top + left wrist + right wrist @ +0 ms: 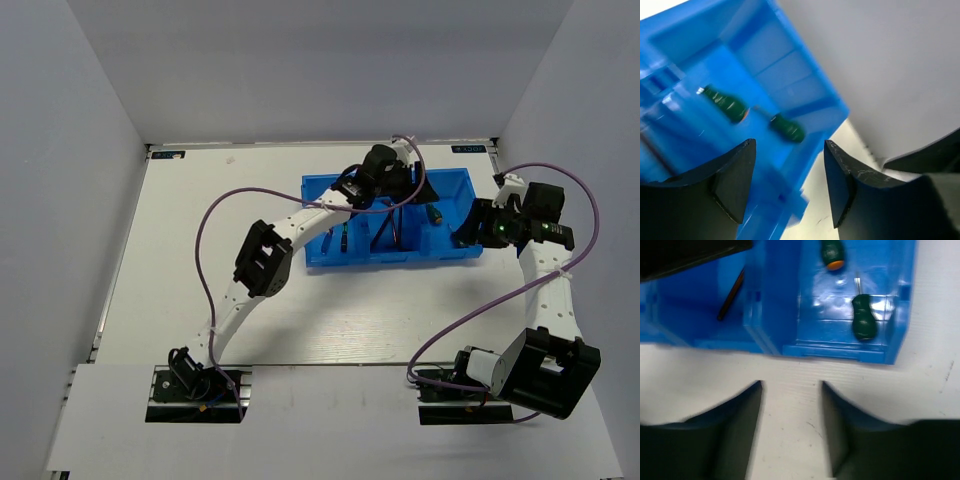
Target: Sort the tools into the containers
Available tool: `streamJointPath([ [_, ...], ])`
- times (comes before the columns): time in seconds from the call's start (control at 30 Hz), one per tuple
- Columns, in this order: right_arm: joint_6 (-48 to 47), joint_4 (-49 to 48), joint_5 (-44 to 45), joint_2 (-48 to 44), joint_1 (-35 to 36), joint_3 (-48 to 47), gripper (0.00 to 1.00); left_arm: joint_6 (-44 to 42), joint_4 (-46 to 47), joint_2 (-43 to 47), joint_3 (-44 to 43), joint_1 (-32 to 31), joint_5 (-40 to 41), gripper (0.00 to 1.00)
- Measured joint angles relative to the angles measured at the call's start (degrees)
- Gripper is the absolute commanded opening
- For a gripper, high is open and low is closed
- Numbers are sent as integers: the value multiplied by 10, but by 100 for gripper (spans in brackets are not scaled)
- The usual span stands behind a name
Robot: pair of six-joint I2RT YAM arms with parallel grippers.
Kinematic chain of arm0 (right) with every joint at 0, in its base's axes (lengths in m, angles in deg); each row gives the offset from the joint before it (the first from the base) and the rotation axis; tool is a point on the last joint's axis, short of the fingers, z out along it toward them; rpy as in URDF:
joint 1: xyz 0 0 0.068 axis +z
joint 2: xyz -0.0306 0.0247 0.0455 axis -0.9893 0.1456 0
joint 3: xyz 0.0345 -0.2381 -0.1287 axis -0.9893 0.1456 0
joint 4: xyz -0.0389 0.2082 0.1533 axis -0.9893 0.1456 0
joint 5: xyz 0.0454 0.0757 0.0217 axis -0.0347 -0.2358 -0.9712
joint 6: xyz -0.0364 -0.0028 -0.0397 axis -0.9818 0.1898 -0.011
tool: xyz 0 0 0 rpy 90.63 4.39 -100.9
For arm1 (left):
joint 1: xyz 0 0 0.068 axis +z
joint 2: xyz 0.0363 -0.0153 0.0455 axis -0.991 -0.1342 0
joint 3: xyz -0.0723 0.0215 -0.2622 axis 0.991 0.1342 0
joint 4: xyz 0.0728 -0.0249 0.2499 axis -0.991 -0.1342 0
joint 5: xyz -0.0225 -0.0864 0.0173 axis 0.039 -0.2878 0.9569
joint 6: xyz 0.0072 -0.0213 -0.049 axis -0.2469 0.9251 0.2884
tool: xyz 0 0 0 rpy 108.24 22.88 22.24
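- Top external view: a blue bin [455,180] lies across the far middle of the white worktop [200,250]. The left arm [262,258] stretches over it, and the right arm [545,290] bends in at its right end.
- Left jaws stand apart with nothing between them, hanging above the bin's outer wall.
- Two green screwdrivers [727,104] lie on the floor of the end compartment below, clear of those jaws.
- Right jaws are also parted and empty, over bare worktop just beside the bin's near wall.
- From the right wrist, the same green screwdrivers lie beyond the jaws, apart from each other, one close to the near wall.
- A thin dark tool [731,295] lies slanted in the next compartment, too blurred to name.
- Thin tools [344,238] show in the left compartment from above, too small to tell apart.
- Plain pale walls [70,150] close the worktop on three sides, and purple cables [205,230] loop along both arms.
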Motion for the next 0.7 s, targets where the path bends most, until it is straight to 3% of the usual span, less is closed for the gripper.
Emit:
streamJointPath([
  [0.07, -12, 9, -27, 0, 0, 0, 91, -38, -33, 30, 26, 2, 19, 72],
  [0.2, -27, 18, -59, 0, 2, 0, 91, -139, -123, 190, 167, 6, 100, 94],
  [0.27, -23, 19, -56, 0, 2, 0, 91, -178, -153, 292, 242, 9, 147, 100],
  [0.5, -19, 25, -52, 0, 5, 0, 91, -224, -177, 647, 477, 32, 281, 100],
  [0.7, -14, 27, -78, 0, 7, 0, 91, -171, -205, 790, 661, 64, 363, 100],
])
